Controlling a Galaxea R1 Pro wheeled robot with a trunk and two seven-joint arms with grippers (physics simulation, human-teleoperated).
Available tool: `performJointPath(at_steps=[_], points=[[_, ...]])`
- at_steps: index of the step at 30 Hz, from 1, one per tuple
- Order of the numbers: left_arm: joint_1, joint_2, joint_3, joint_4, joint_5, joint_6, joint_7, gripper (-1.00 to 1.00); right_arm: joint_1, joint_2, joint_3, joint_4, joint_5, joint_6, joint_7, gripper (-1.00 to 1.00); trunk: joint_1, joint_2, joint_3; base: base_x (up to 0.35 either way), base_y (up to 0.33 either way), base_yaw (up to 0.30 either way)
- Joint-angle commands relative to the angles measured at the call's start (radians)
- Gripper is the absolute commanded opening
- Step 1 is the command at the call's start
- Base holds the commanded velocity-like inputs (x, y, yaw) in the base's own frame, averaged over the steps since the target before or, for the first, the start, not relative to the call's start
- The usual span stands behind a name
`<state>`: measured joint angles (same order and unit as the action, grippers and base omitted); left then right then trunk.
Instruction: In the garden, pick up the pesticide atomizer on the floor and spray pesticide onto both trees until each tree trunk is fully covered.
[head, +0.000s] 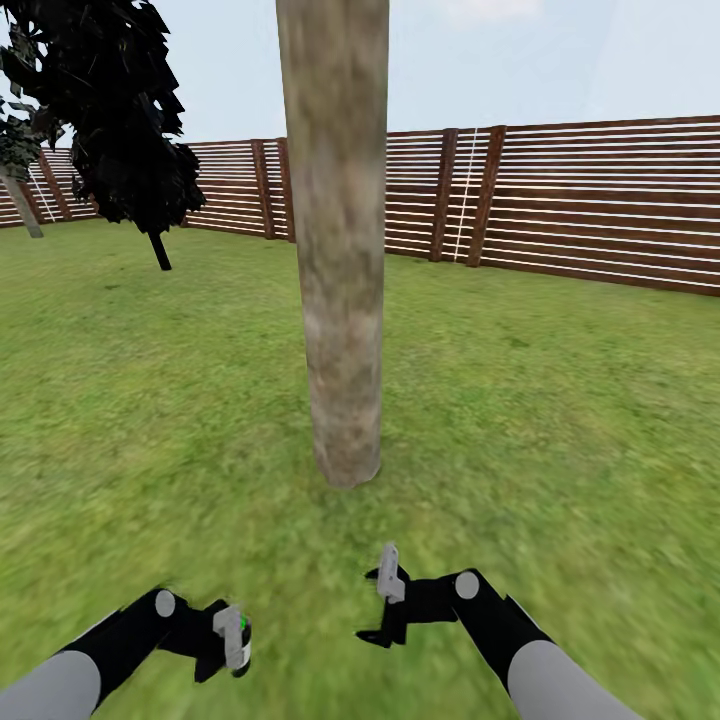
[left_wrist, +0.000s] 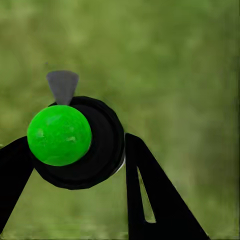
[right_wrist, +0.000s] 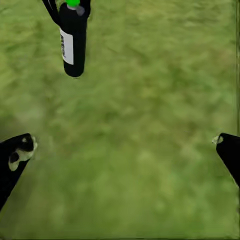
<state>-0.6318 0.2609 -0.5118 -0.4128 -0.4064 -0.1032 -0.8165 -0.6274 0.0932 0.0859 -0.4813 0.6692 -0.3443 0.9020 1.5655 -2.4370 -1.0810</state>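
Note:
A thick, pale, blotchy tree trunk (head: 342, 260) rises from the lawn straight ahead and a little beyond both arms. My left gripper (head: 234, 640) is low at the left, shut on the pesticide atomizer (head: 238, 632). The left wrist view looks down on the atomizer's green top (left_wrist: 59, 135) and grey nozzle (left_wrist: 62, 85), with black fingers (left_wrist: 150, 200) on both sides of the dark body. My right gripper (head: 380, 603) is open in front of the trunk's base, its fingertips (right_wrist: 17, 157) far apart over grass. The right wrist view also catches the dark bottle with its white label (right_wrist: 73, 42).
Green lawn (head: 560, 420) spreads all round, closed off by a brown slatted fence (head: 580, 200). A dark-leaved tree (head: 130, 110) on a thin stem stands at the back left. Beside it, at the far left, a pale trunk (head: 22, 208) leans.

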Motion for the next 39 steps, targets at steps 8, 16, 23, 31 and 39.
performJointPath(at_steps=[8,16,23,31,39], points=[[0.000,-0.003,0.265,0.164,0.098,0.011,0.184,-1.00,0.006,-0.025,-0.006,0.254,-0.025,-0.022,-0.563,1.00,0.000,0.000,0.000,0.000,0.000,0.000],[-0.001,-0.082,0.297,0.158,0.285,0.264,0.377,-1.00,0.213,-0.065,-0.006,0.401,-0.295,-0.390,-1.181,1.00,0.000,0.000,0.000,0.000,0.000,0.000],[-0.036,-0.114,0.292,0.092,0.405,0.574,0.420,-1.00,0.285,-0.118,-0.004,0.440,-0.512,-0.649,-1.252,1.00,0.000,0.000,0.000,0.000,0.000,0.000],[-0.104,-0.116,0.291,-0.056,0.412,0.838,0.434,-1.00,0.287,-0.111,-0.004,0.441,-0.519,-0.649,-1.252,1.00,0.000,0.000,0.000,0.000,0.000,-0.002],[-0.097,-0.116,0.284,-0.059,0.406,0.842,0.436,-1.00,0.287,-0.115,-0.006,0.441,-0.522,-0.648,-1.253,1.00,0.000,0.000,-0.008,0.000,0.000,-0.179]])
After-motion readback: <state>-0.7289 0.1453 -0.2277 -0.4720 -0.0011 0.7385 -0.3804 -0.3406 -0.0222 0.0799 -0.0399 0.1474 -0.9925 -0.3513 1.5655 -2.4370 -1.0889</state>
